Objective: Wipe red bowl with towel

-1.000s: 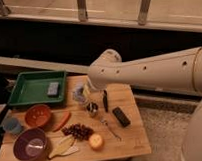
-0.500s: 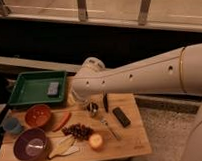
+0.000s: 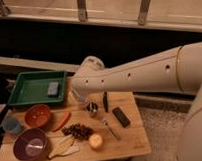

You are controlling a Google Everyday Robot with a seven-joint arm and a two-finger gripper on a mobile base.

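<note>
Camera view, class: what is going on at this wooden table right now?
A white robot arm reaches in from the right across the wooden table. Its gripper hangs over the table's middle, apart from the round red bowl nearer the left edge. A small grey block lies in the green plastic tray. The bowl is not yet being wiped.

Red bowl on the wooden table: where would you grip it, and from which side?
Probably its upper-right rim, from above, pinching the wall: the round red bowl sits upright, mouth open, and that edge faces the gripper, which hangs over the middle of the wooden table.
</note>
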